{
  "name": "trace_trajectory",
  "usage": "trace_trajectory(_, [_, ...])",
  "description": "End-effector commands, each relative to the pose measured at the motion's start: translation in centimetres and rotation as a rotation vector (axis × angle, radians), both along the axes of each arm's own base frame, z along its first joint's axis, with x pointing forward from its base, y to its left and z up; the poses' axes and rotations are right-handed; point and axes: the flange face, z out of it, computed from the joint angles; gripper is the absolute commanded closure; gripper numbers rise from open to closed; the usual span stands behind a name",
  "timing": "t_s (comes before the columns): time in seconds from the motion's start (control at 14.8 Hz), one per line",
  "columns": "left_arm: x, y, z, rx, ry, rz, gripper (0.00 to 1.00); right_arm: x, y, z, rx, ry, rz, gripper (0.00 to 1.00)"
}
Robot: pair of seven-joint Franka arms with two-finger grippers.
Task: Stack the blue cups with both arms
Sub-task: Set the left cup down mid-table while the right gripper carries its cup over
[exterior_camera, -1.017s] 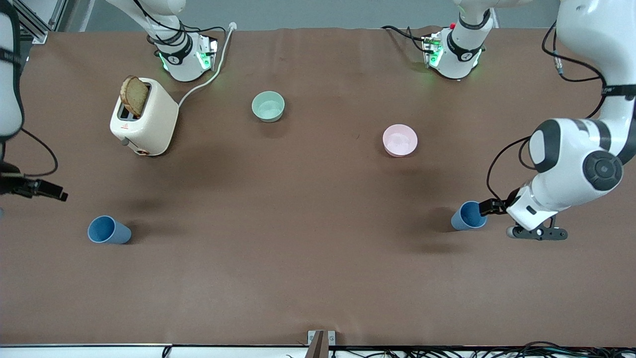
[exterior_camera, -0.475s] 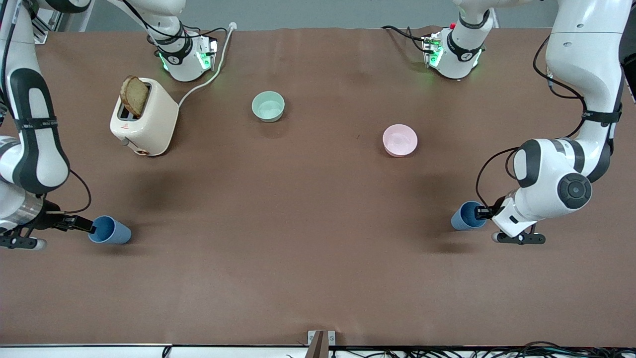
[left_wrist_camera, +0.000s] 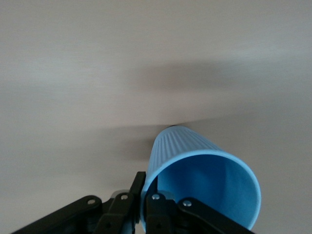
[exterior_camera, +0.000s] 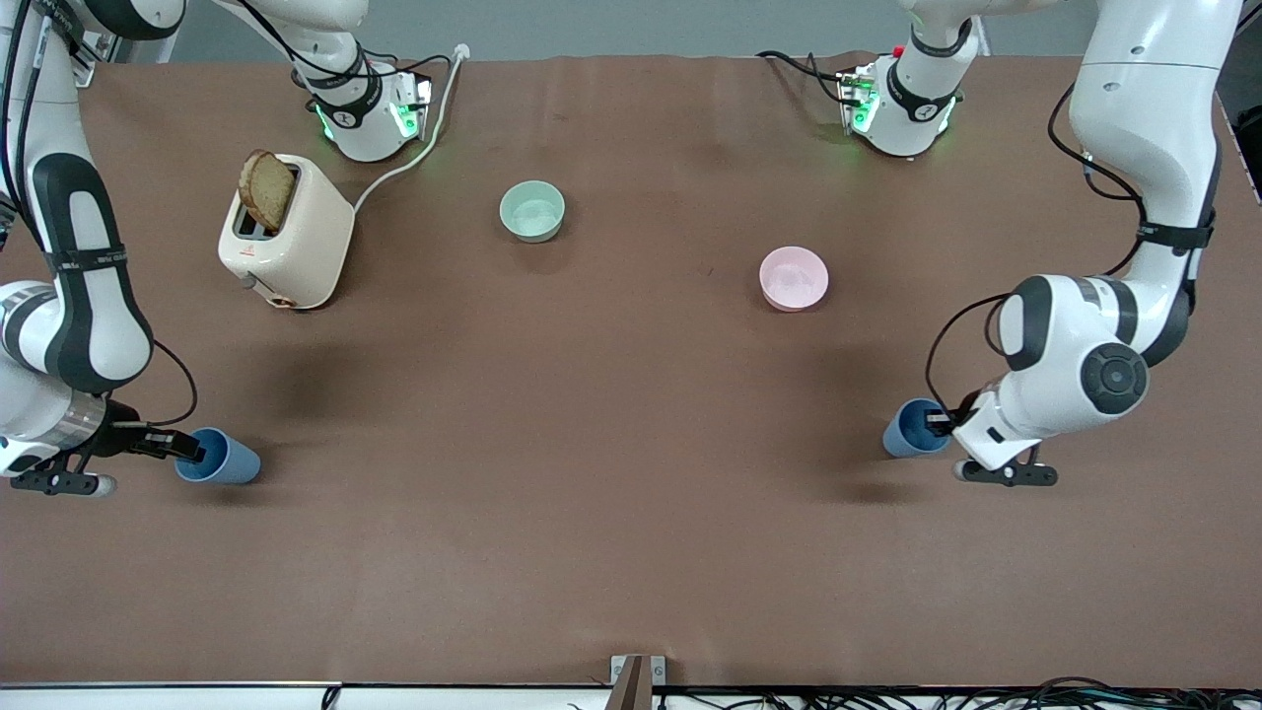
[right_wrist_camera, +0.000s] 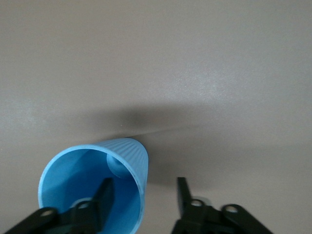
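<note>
Two blue cups stand upright near the front camera, one at each end of the table. My left gripper (exterior_camera: 937,424) is shut on the rim of the cup at the left arm's end (exterior_camera: 905,434). In the left wrist view its fingers (left_wrist_camera: 145,183) pinch the wall of that cup (left_wrist_camera: 204,170). My right gripper (exterior_camera: 187,452) is open at the other cup (exterior_camera: 222,460). In the right wrist view it (right_wrist_camera: 144,187) straddles the wall of that cup (right_wrist_camera: 92,170), one finger inside and one outside.
A cream toaster (exterior_camera: 291,242) holding a slice of bread stands near the right arm's base. A mint-green bowl (exterior_camera: 532,210) and a pink bowl (exterior_camera: 794,277) sit farther from the front camera than the cups. The brown table (exterior_camera: 592,473) lies bare between the cups.
My right arm has swung in and brought its open gripper down over its cup's rim. My left gripper has closed on its cup, which has shifted slightly toward the table's middle.
</note>
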Motion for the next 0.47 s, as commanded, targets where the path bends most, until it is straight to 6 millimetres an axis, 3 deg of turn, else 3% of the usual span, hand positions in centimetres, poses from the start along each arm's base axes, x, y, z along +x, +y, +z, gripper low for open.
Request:
trace_trajectory(0.0, [-1.5, -9.0, 3.3, -0.046, -0.014, 0.104, 1.0, 0.3, -0.1, 0.3, 0.03, -0.016, -0.011, 0.94])
trace_trajectory(0.14, [-3.1, -16.2, 4.2, -0.065, -0.011, 0.157, 1.0, 0.4, -0.1, 0.8, 0.028, -0.022, -0.009, 0.96])
trace_trajectory(0.2, [-4.6, -21.1, 3.8, -0.067, 0.002, 0.187, 1.0, 0.6, 0.2, 1.3, 0.026, -0.029, -0.004, 0.96])
trace_trajectory(0.27, [-5.4, -24.5, 3.3, -0.071, 0.012, 0.23, 1.0, 0.7, 0.5, 2.1, 0.023, -0.038, 0.002, 0.96])
trace_trajectory(0.41, [-6.6, -29.9, 2.3, -0.073, 0.018, 0.293, 1.0, 0.6, 0.6, 6.0, 0.021, -0.064, 0.008, 0.96])
